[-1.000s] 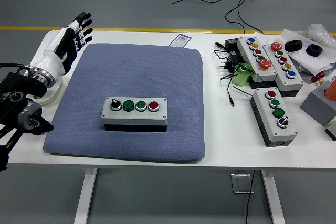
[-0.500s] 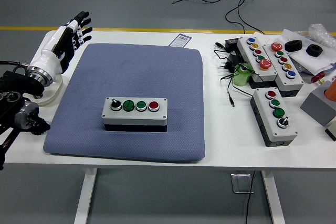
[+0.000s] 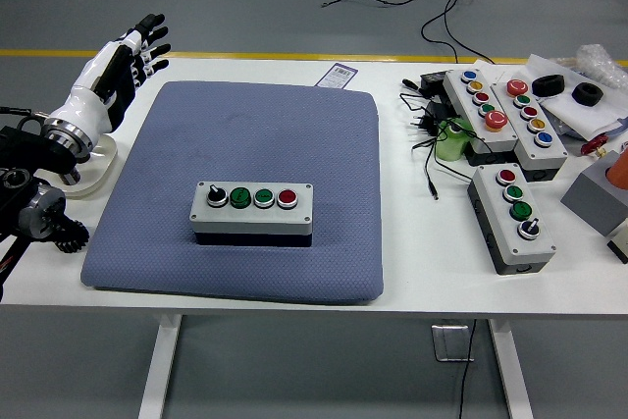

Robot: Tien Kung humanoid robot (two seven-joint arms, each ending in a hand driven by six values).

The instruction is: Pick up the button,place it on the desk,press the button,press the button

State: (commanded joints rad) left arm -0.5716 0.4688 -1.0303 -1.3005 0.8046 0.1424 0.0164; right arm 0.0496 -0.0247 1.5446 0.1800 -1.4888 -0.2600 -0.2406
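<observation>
A grey button box (image 3: 252, 209) lies on the blue mat (image 3: 245, 134), near its front middle. It carries a black knob, two green buttons and a red button in a row. My left hand (image 3: 126, 54) is white with black fingertips. It hovers over the table's far left corner, left of the mat, fingers spread and empty. It is well apart from the box. The right hand is out of view.
Three more button boxes (image 3: 511, 215) (image 3: 478, 104) (image 3: 534, 125) sit at the right with black cables (image 3: 424, 134) and a green object (image 3: 453, 141). A grey block (image 3: 595, 198) and black rings (image 3: 587, 93) lie at the far right. A label (image 3: 339, 75) lies behind the mat.
My left hand has barely moved, still open. The button box has not moved.
</observation>
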